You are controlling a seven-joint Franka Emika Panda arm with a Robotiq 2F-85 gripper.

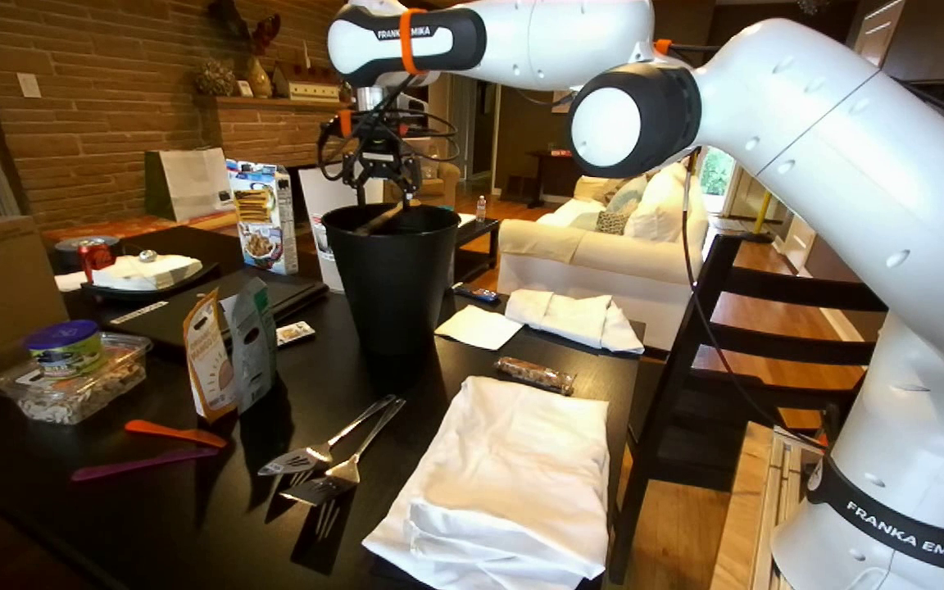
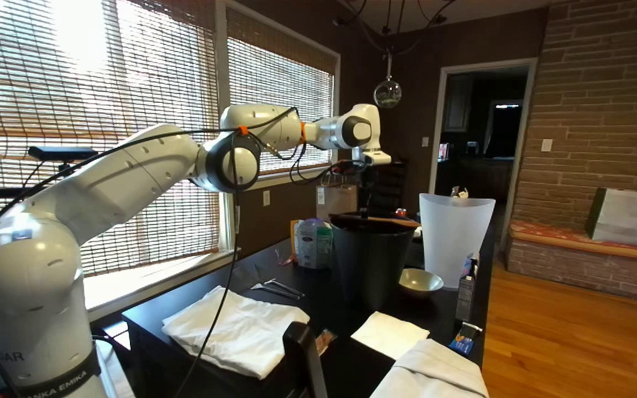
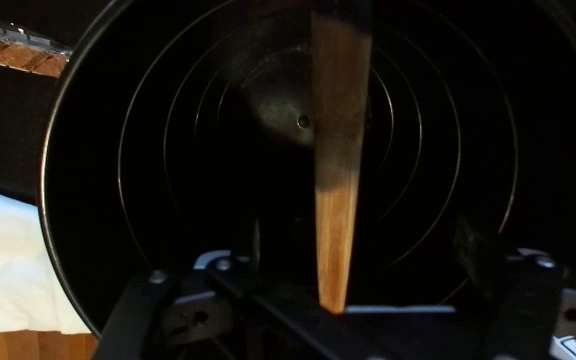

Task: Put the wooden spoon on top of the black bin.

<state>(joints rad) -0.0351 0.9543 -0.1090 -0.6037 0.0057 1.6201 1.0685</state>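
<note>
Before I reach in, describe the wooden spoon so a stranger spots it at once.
On the dark table stands a tall, round black bin. Across its mouth, near the open gripper, lies the wooden spoon; its brown wood sets it apart from the metal spatulas.

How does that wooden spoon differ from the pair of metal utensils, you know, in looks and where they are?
The wooden spoon is brown wood; the metal utensils are silvery and shiny. The wooden spoon stretches across the opening of the black bin, while the metal utensils lie lower down, on the table. There's one wooden spoon, but two metal utensils side by side. Both kinds look long and narrow-handled.
</note>
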